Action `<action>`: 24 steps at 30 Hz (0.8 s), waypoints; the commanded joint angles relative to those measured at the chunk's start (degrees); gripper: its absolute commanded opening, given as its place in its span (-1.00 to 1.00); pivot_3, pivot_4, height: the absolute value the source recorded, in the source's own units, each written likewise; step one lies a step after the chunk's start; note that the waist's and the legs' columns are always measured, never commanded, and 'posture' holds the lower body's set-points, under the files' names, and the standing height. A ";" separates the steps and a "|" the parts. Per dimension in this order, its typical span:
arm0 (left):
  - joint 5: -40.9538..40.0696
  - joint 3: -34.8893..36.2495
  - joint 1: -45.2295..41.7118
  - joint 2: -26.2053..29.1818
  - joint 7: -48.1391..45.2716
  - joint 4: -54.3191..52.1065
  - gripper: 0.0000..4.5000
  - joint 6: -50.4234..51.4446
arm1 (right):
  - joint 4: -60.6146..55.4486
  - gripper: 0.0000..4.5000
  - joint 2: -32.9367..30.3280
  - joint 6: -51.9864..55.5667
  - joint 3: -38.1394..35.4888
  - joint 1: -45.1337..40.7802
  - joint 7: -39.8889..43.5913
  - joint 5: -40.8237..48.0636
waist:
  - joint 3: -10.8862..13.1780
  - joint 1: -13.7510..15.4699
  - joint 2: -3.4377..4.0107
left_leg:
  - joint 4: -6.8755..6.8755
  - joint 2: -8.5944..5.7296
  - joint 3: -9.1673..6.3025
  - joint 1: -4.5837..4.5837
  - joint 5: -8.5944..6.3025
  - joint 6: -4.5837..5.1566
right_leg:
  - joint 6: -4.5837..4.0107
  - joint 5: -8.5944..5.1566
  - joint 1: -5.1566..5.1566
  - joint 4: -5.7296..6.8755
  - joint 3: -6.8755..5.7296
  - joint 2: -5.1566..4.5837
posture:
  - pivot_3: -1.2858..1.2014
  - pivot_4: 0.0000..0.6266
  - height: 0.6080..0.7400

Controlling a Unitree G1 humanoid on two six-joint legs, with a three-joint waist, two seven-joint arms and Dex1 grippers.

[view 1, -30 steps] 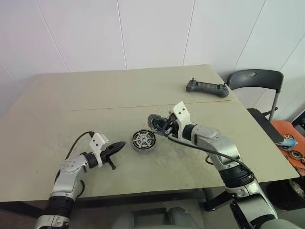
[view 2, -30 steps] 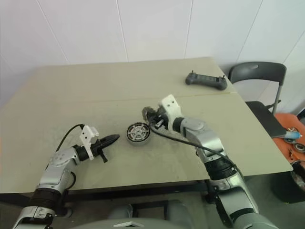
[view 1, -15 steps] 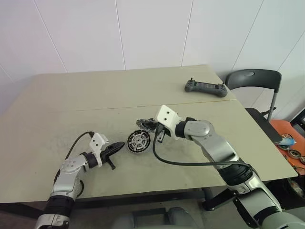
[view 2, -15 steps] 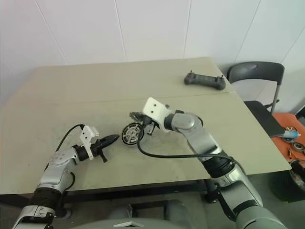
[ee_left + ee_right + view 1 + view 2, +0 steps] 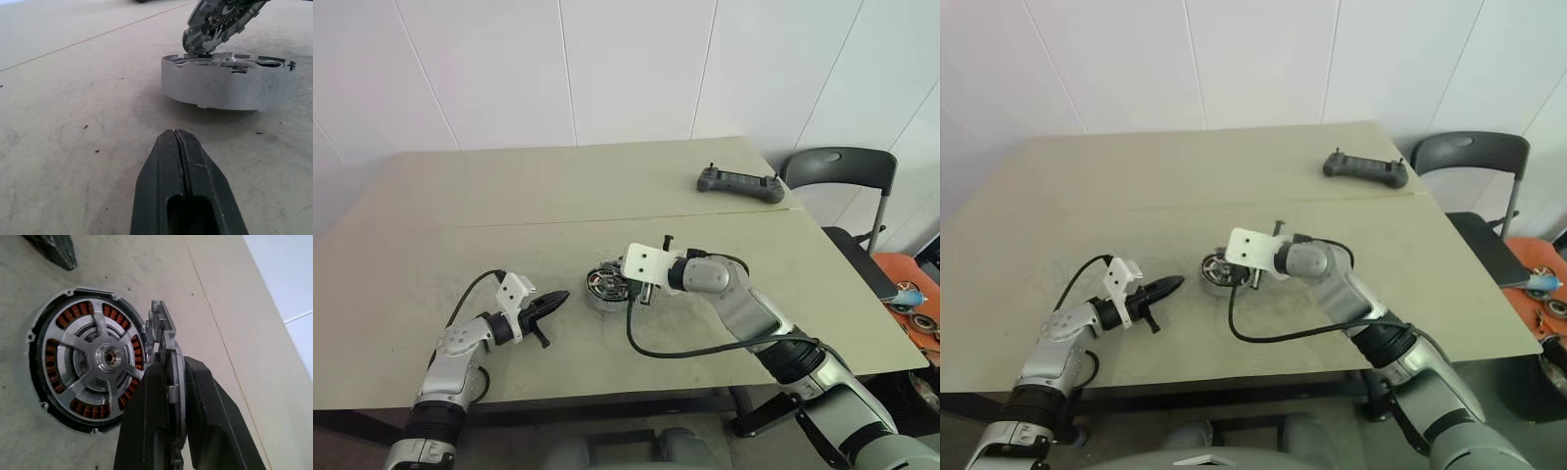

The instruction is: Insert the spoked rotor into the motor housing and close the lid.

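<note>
The right gripper (image 5: 171, 396) is clamping the lid (image 5: 164, 340), a round grey metal disc with a notched rim, by its edge and holding it on edge directly beside the motor housing (image 5: 78, 362), a round dark-rimmed disc ringed with copper-coloured windings. The housing is sitting on the pale table (image 5: 460, 215) just ahead of the right fingertips. Inside the housing, the spoked rotor (image 5: 105, 357), a shiny silver wheel with open spokes and a centre hub, is already lying seated over the windings.

The left gripper (image 5: 558, 300) is resting on the table near the housing, on the side away from the right gripper, its fingers pressed fully together and holding nothing.

The risk now appears to be in the closing. The lid is standing tilted rather than flat, so lowering it askew could catch its notched rim on the housing wall and jam. With nothing bracing the housing, a sideways push could also slide it across the table.
</note>
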 commanded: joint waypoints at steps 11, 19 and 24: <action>0.04 0.89 -1.02 0.73 -0.18 0.71 -1.00 -1.66 | -6.06 0.09 7.49 9.10 -8.56 2.07 6.81 13.61 | 0.02 -0.07 -0.06 | -0.05 0.02 0.01 -0.04 0.00 0.00 | 0.01 0.01 -0.07 0.03 0.02 0.01 | 0.03 -1.00 1.00; 0.31 0.64 -1.24 0.75 -0.33 1.50 -1.00 -2.09 | -7.78 0.26 13.84 25.99 -18.92 0.30 5.96 28.32 | 0.01 0.12 -0.07 | -0.02 0.05 -0.01 -0.03 0.00 0.00 | 0.01 0.01 -0.05 0.04 0.01 -0.05 | 0.03 -1.00 1.00; -0.53 0.93 -1.16 0.42 -0.75 0.94 -1.00 -2.29 | -4.62 0.26 14.09 25.73 -20.06 -0.07 2.31 28.35 | 0.02 0.02 -0.06 | -0.07 0.05 -0.01 -0.06 0.00 0.00 | 0.00 0.01 -0.11 0.03 0.01 -0.03 | 0.03 -1.00 1.00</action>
